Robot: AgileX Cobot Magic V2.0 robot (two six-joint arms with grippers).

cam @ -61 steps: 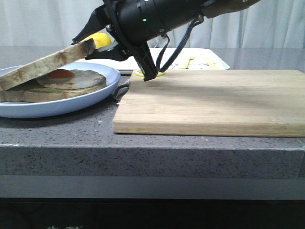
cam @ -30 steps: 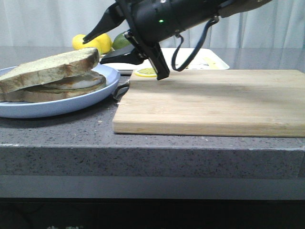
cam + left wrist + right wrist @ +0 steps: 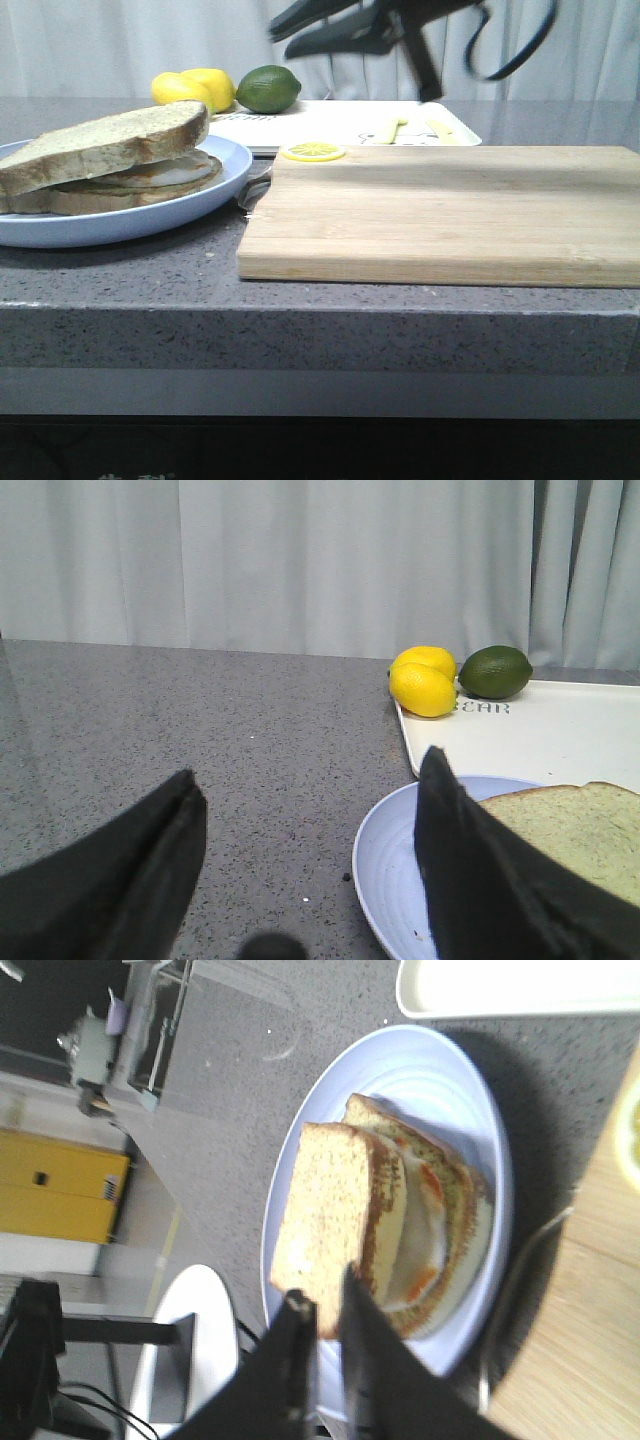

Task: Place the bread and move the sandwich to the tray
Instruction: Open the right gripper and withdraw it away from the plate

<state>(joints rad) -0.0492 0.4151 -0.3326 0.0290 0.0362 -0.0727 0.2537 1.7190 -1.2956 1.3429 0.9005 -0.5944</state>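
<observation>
The sandwich lies on the round pale-blue plate (image 3: 205,200) at the left: the plain bread slice (image 3: 110,140) rests on top of the fried egg (image 3: 165,172) and the lower slice. My right gripper (image 3: 283,35) is high above the table, right of the plate, its fingers slightly apart and empty. In the right wrist view it (image 3: 322,1295) hangs over the bread (image 3: 325,1210) and plate (image 3: 440,1070). My left gripper (image 3: 310,780) is open and empty, held high near the plate's (image 3: 390,850) rim. The white tray (image 3: 340,120) lies behind.
A wooden cutting board (image 3: 450,210) fills the middle and right, with a lemon slice (image 3: 312,152) at its far corner. Two lemons (image 3: 190,88) and a lime (image 3: 268,88) sit by the tray's far left corner. A metal utensil (image 3: 255,185) lies between plate and board.
My right gripper laid the bread slice down onto the egg, let go of it, and has risen up and to the right, away from the plate.
</observation>
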